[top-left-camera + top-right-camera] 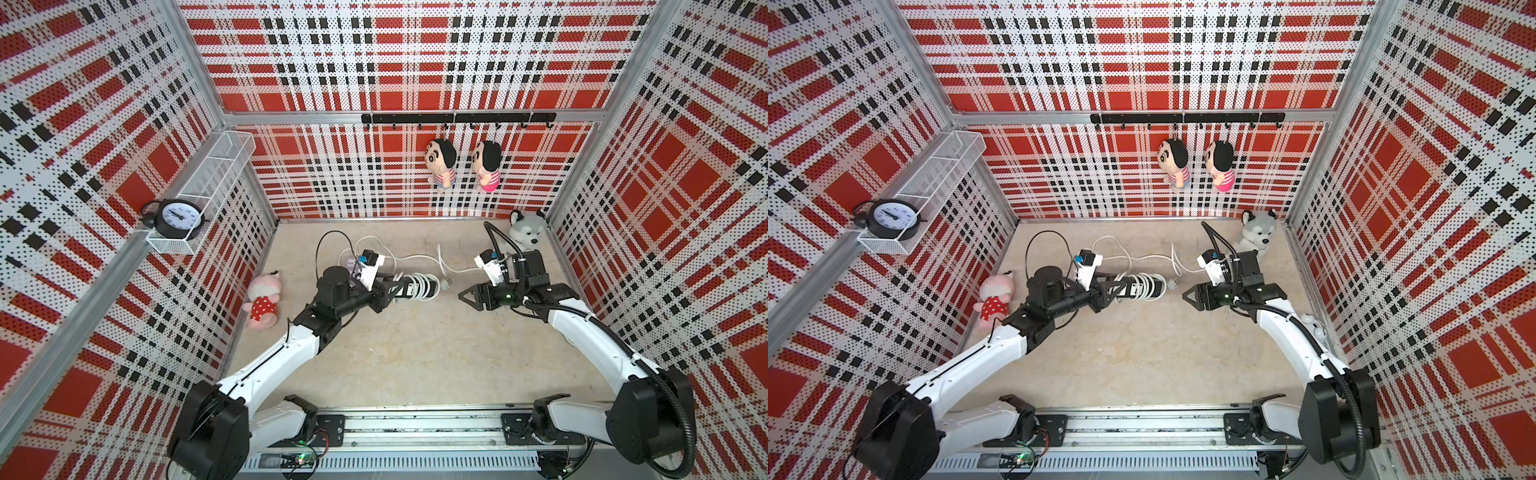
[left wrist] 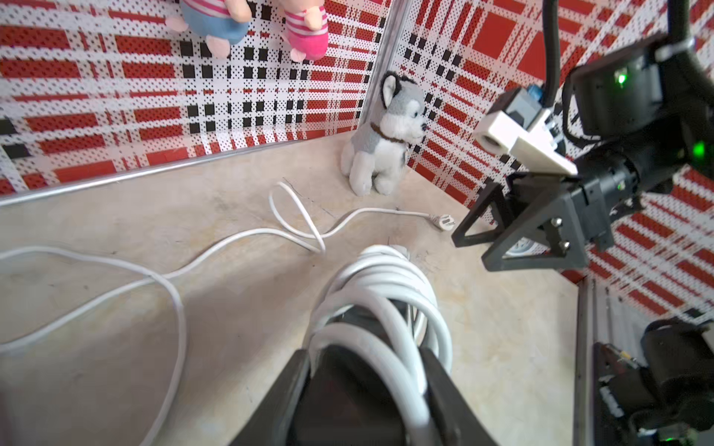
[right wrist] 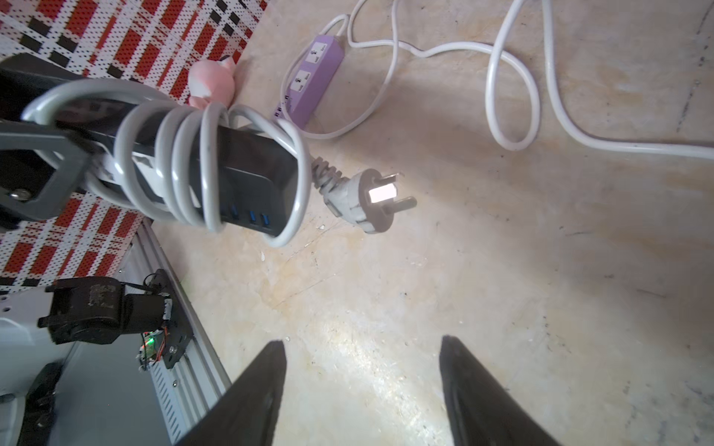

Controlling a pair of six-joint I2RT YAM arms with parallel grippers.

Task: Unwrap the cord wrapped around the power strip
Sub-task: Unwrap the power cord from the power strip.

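Observation:
A black power strip point(image 1: 432, 286) point(image 1: 1156, 286) point(image 3: 251, 173) has a white cord point(image 1: 419, 286) point(image 1: 1142, 286) point(image 2: 386, 293) point(image 3: 181, 162) coiled round it in several turns. The cord's plug point(image 1: 445, 284) point(image 1: 1173, 282) point(image 3: 367, 200) hangs free off the strip's far end. My left gripper point(image 1: 395, 287) point(image 1: 1118, 287) point(image 2: 365, 367) is shut on the strip's near end, one finger on each side, over the first turn. My right gripper point(image 1: 463, 296) point(image 1: 1185, 296) point(image 3: 361, 343) point(image 2: 469, 251) stands open and empty, a short way right of the plug, pointing at it.
A purple power strip point(image 3: 315, 73) lies behind the left wrist; its loose white cord point(image 1: 415, 257) point(image 2: 174, 270) point(image 3: 514, 77) loops over the floor to a plug point(image 2: 446, 223). A husky plush point(image 1: 525, 230) sits back right, a pink plush point(image 1: 264, 299) at the left wall. Two dolls point(image 1: 440, 162) hang behind.

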